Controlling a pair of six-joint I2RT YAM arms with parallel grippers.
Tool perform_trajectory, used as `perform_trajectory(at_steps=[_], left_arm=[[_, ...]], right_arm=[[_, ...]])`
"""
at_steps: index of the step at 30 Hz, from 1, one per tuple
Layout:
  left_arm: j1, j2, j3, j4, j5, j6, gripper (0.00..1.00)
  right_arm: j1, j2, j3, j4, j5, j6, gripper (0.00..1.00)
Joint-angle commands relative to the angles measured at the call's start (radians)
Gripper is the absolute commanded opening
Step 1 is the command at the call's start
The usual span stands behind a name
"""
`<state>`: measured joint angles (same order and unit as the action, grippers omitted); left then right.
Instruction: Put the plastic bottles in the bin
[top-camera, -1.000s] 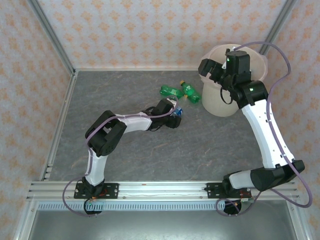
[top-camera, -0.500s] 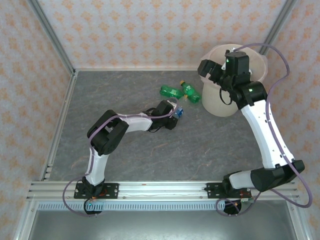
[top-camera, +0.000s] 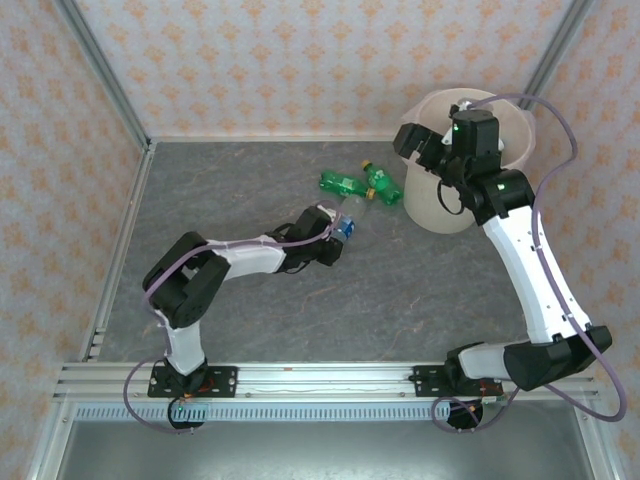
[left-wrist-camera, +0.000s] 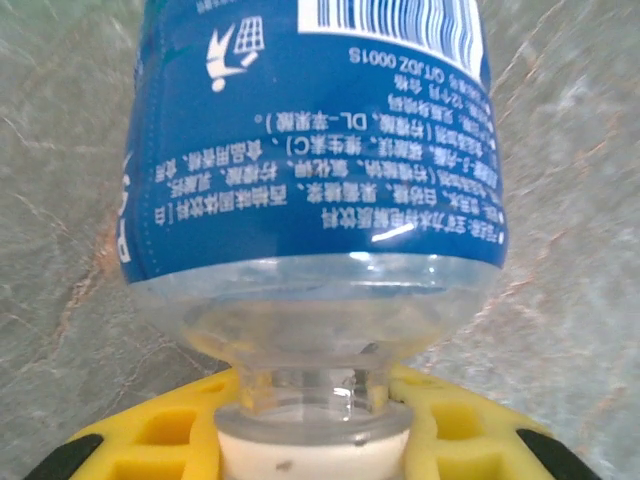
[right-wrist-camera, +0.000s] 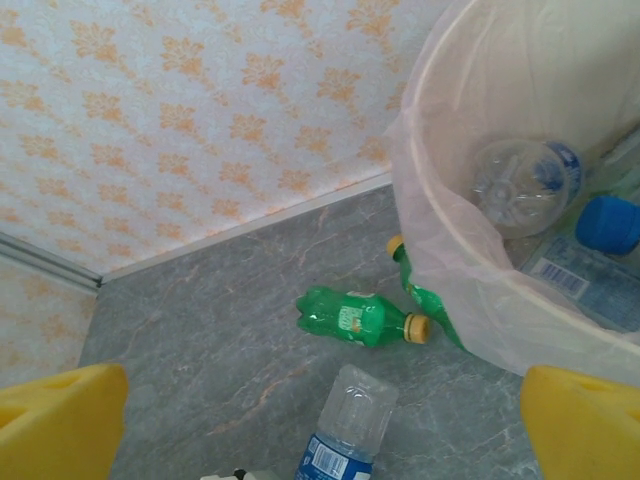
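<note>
Bottle base-away, cap in left jaws

Top camera hanging high behind arm bases, looking down over whole table. Left wrist camera sitting right against blue-label bottle, looking along it. Right wrist camera hovering high beside bin, looking down, sharing green bottles with top view.
</note>
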<state>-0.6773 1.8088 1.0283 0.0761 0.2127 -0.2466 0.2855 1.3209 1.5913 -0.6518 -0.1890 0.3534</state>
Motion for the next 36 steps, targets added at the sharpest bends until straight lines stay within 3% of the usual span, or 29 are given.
perform_trajectory(at_steps=[1, 16, 17, 22, 27, 32, 36], left_arm=[[-0.024, -0.095, -0.03, 0.044, -0.003, -0.036, 0.21], [-0.048, -0.389, 0.001, 0.126, -0.058, -0.161, 0.21], [-0.047, -0.397, 0.006, 0.132, -0.055, -0.166, 0.21], [-0.047, -0.409, 0.039, 0.171, -0.026, -0.208, 0.22], [-0.051, -0.399, 0.072, 0.177, 0.01, -0.221, 0.22], [-0.054, -0.413, 0.067, 0.178, 0.021, -0.217, 0.22], [-0.056, -0.419, 0.056, 0.178, 0.033, -0.215, 0.22]], right_arm=[[0.003, -0.011, -0.009, 0.063, -0.062, 0.029, 1.0], [0.009, 0.0, -0.174, 0.384, -0.415, 0.176, 0.99], [0.012, 0.003, -0.181, 0.389, -0.424, 0.171, 0.96], [0.065, 0.008, -0.227, 0.421, -0.432, 0.169, 0.88], [0.143, 0.061, -0.193, 0.378, -0.393, 0.133, 0.89], [0.17, 0.106, -0.165, 0.351, -0.366, 0.121, 0.87], [0.172, 0.119, -0.141, 0.359, -0.359, 0.129, 0.79]])
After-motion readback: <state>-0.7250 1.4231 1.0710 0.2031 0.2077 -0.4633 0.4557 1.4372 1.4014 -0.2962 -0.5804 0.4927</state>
